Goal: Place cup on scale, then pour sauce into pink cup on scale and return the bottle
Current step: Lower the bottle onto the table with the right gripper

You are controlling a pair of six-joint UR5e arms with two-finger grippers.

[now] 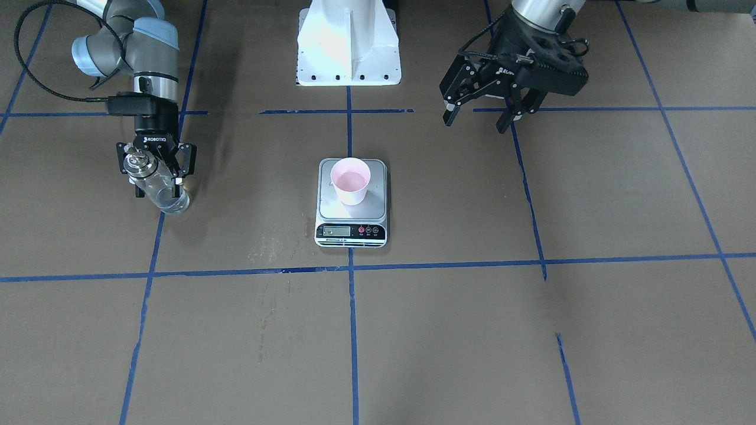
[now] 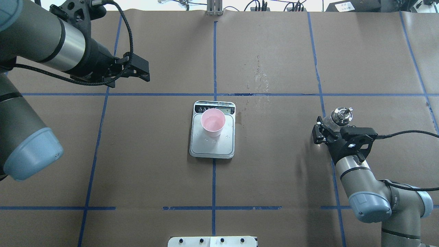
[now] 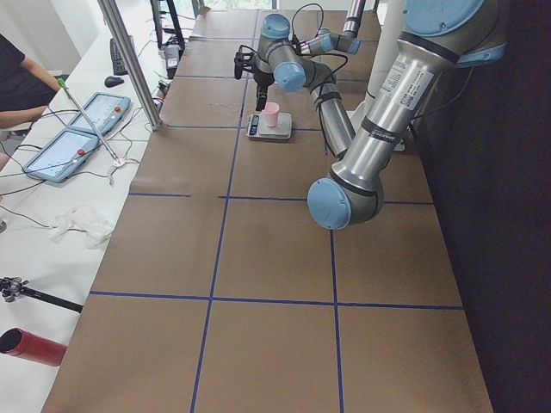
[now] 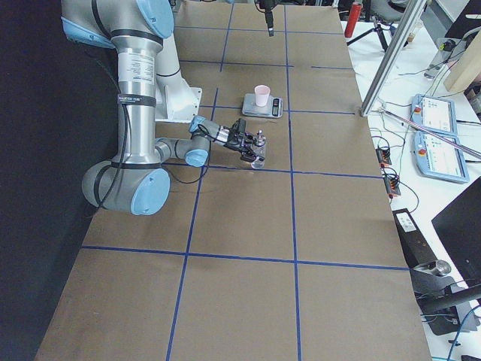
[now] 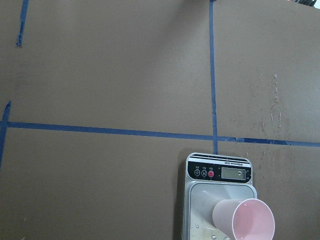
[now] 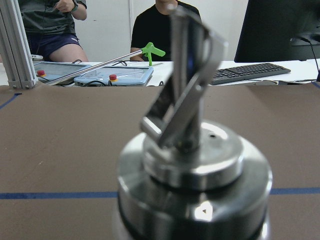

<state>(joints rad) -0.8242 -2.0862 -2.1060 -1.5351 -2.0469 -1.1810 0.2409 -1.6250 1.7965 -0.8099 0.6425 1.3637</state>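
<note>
The pale pink cup (image 1: 350,180) stands upright on the silver scale (image 1: 331,208) at the table's centre; both also show in the overhead view, the cup (image 2: 213,121) on the scale (image 2: 212,148), and in the left wrist view, the cup (image 5: 245,220) and the scale (image 5: 218,172). My right gripper (image 1: 157,184) is shut on the clear glass bottle (image 1: 162,192) with its silver pourer cap (image 2: 341,115), well to the scale's side. The cap fills the right wrist view (image 6: 192,175). I cannot tell if the bottle touches the table. My left gripper (image 1: 479,118) is open and empty, raised.
Wet spots mark the brown paper near the scale (image 1: 271,248), and small droplets lie on the scale's plate. The white robot base (image 1: 348,44) stands behind the scale. Operators, tablets (image 3: 82,133) and a keyboard sit beyond the table's far edge.
</note>
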